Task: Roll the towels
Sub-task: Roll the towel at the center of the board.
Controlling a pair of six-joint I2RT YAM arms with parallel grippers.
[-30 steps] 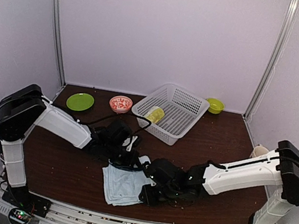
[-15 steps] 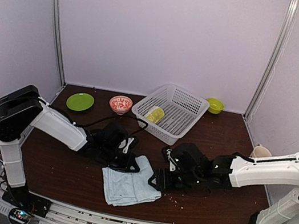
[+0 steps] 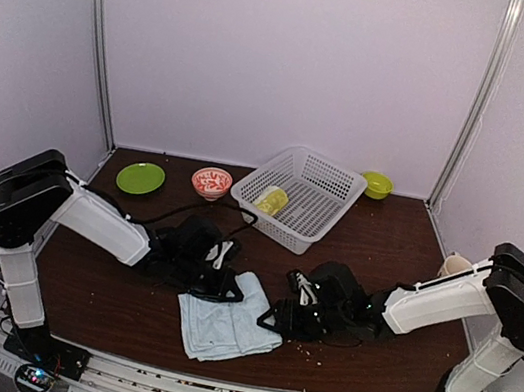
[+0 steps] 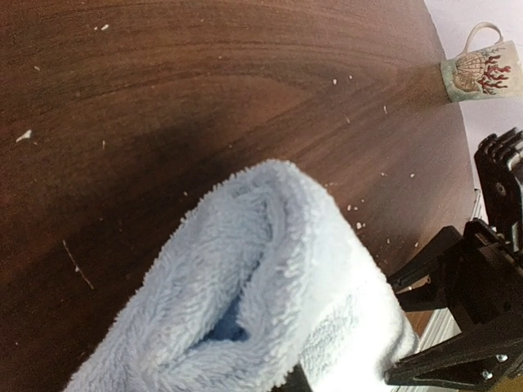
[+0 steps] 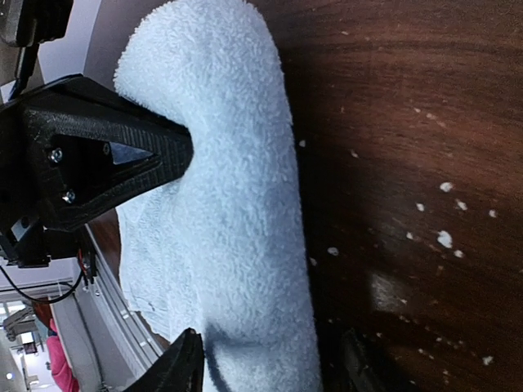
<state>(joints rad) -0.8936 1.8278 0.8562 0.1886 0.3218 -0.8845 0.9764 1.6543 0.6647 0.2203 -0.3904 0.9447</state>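
A green plate (image 3: 140, 178) lies at the far left of the worktop (image 3: 111, 303), with a red bowl (image 3: 211, 182) just to its right. The left arm (image 3: 105, 222) reaches low across the worktop. The left jaws are closed tight on the far edge of the blue towel (image 3: 224, 323), pinching up a soft fold. The left wrist view shows that fold bunched and raised off the wood.

The blue towel lies front and centre, loosely folded, with its near part flat on the worktop. Behind it a white basket (image 3: 330, 183) stands tilted, and the yellow towel (image 3: 271, 200) sits rolled inside it.

The right arm (image 3: 437, 300) comes in low from the right. The right jaws stand wide apart at the blue towel's right edge. The right wrist view shows that thick edge lying between the two tips, but they hold nothing.

A small green bowl (image 3: 377, 184) sits at the far right corner. A mug (image 3: 453, 263) stands near the right edge.
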